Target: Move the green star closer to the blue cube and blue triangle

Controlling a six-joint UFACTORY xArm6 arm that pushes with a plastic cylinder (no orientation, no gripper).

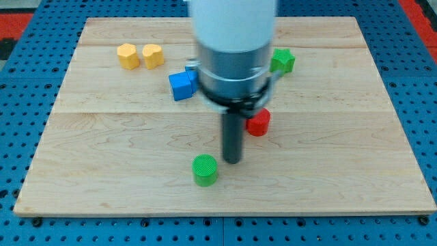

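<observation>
The green star (pixel 283 61) lies toward the view's top right, partly hidden behind the arm's white body. The blue cube (pixel 181 86) lies left of the arm. A second blue block (pixel 192 72), the blue triangle, peeks out right behind the cube, mostly hidden by the arm. My tip (pixel 233 161) rests on the board in the middle, well below the star and the blue blocks, just up and right of a green cylinder (pixel 205 169).
A red block (pixel 259 122) lies just right of the rod. Two yellow blocks (pixel 128 55) (pixel 153 55) lie side by side at the view's top left. The wooden board (pixel 102 157) lies on a blue pegboard.
</observation>
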